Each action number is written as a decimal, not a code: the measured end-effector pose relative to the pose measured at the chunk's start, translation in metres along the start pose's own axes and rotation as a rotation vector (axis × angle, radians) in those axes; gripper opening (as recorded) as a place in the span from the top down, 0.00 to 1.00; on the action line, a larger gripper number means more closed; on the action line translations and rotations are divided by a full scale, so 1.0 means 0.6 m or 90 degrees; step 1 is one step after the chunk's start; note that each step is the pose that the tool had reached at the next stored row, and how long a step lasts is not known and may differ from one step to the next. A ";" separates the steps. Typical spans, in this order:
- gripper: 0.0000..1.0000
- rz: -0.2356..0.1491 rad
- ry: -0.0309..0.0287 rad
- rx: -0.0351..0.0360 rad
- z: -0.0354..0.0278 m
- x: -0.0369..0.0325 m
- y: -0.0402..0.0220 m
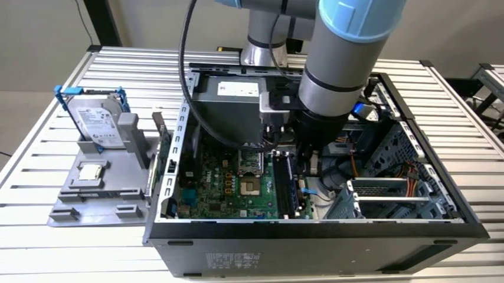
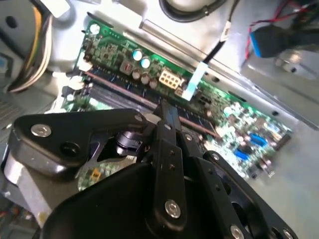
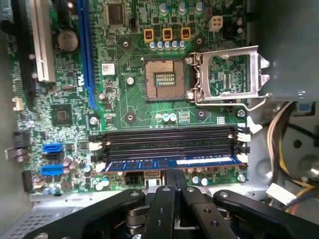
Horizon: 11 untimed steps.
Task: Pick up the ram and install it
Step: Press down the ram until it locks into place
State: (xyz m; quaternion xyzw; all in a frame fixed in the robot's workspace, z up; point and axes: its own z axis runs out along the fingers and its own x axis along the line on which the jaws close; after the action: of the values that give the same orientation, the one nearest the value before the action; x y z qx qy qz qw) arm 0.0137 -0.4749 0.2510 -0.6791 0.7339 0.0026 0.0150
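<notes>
The ram (image 3: 169,163) is a long thin blue stick standing in the black slot nearest the motherboard's (image 3: 124,99) edge, beside other dark slots (image 3: 169,142). In the first wrist view my gripper (image 3: 175,174) is shut, its two black fingers pressed together with their tips at the middle of the ram's upper edge. They lie along the stick, not clamped across it. In the second wrist view the gripper (image 2: 166,110) ends right on the same slot line. The exterior view has the gripper (image 1: 303,158) lowered inside the open computer case (image 1: 315,227).
An open processor socket (image 3: 164,79) with its raised metal bracket (image 3: 229,74) lies beyond the slots. Cable bundles (image 3: 286,139) and the case walls crowd the arm. Outside, at the exterior view's left, a grey tray (image 1: 118,194) carries a hard drive (image 1: 98,121) and a small silver chip (image 1: 91,171).
</notes>
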 end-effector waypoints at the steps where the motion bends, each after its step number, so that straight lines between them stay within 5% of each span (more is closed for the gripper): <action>1: 1.00 0.000 0.0000 0.0000 -0.008 0.000 0.000; 6: 1.00 0.000 0.0001 0.0000 -0.046 -0.001 -0.001; 11: 1.00 0.000 0.0001 0.0000 -0.050 -0.001 -0.001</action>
State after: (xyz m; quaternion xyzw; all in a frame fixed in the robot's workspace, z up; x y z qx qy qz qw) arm 0.0136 -0.4749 0.2812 -0.6791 0.7339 0.0025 0.0150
